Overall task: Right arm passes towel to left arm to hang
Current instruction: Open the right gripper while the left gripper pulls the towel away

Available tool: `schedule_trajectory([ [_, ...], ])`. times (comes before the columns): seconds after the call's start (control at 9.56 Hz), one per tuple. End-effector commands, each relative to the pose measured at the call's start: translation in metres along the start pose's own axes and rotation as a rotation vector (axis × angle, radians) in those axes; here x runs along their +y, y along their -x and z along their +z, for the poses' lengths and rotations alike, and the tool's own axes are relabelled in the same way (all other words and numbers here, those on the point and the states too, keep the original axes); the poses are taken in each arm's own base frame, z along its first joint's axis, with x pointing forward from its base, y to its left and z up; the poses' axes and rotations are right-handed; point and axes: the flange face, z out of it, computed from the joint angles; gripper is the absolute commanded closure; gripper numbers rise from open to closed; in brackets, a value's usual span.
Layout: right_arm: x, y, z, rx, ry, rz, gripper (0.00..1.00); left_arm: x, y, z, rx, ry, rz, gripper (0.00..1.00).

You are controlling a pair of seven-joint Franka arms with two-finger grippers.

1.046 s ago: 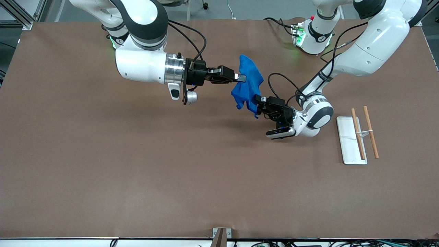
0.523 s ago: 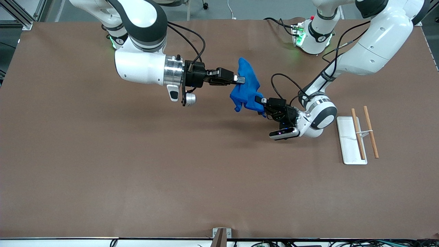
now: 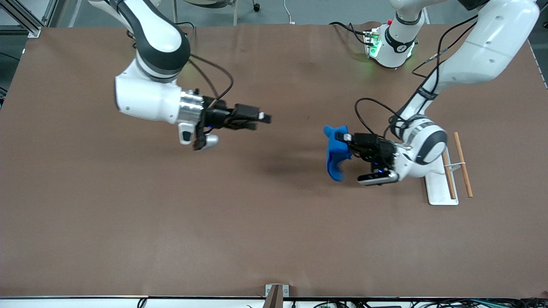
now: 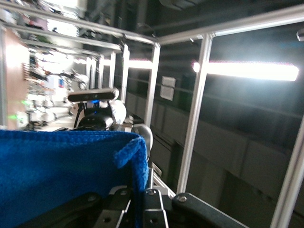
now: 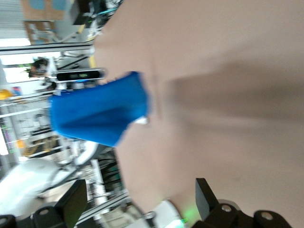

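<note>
The small bright-blue soft cloth towel [image 3: 334, 152] hangs above the brown bench [image 3: 128, 222], clamped in the left gripper [image 3: 344, 137]. The right gripper [image 3: 265, 119], jaws spread wide and empty, hovers well apart from the towel.

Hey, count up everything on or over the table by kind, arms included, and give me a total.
Robot arms: 2, left gripper and right gripper
Blue towel: 1, held by the left gripper
White tray: 1
Wooden sticks: 2
Total: 6
</note>
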Motion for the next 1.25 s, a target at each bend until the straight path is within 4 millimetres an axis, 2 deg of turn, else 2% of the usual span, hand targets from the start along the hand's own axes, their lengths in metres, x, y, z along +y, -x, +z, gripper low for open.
schedule_trajectory([
  [0.0, 0.05, 0.001, -0.079, 0.06, 0.286, -0.086, 0.0, 0.016, -0.016, -0.014, 0.148, -0.154, -0.102, 1.0],
  [0.1, 0.083, -0.014, -0.121, 0.056, 0.404, -0.083, 0.0, 0.033, -0.023, -0.014, 0.245, -0.232, -0.169, 1.0],
  [0.31, 0.134, -0.032, -0.203, 0.127, 0.612, -0.077, 0.0, 0.071, -0.044, -0.007, 0.319, -0.474, -0.229, 1.0],
  [0.42, 0.15, -0.034, -0.239, 0.157, 0.706, -0.077, 0.0, 0.097, -0.041, 0.001, 0.316, -0.611, -0.289, 1.0],
  [0.52, 0.157, -0.034, -0.269, 0.151, 0.75, -0.058, 0.0, 0.124, -0.037, 0.006, 0.335, -0.75, -0.326, 1.0],
  [0.73, 0.141, -0.028, -0.327, 0.126, 0.813, -0.023, 0.0, 0.158, -0.03, 0.009, 0.427, -1.08, -0.376, 1.0],
  [0.84, 0.133, -0.02, -0.346, 0.134, 0.82, -0.02, 0.0, 0.167, -0.026, 0.009, 0.477, -1.231, -0.394, 1.0],
  [0.94, 0.122, -0.015, -0.382, 0.153, 0.842, -0.025, 0.0, 0.17, -0.021, 0.004, 0.495, -1.363, -0.416, 1.0],
  [1.05, 0.097, -0.005, -0.412, 0.118, 0.913, -0.042, 0.0, 0.168, -0.015, -0.007, 0.483, -1.503, -0.427, 1.0],
  [1.15, 0.077, 0.0, -0.437, 0.152, 0.926, -0.039, 0.0, 0.175, -0.009, -0.021, 0.49, -1.605, -0.453, 1.0],
])
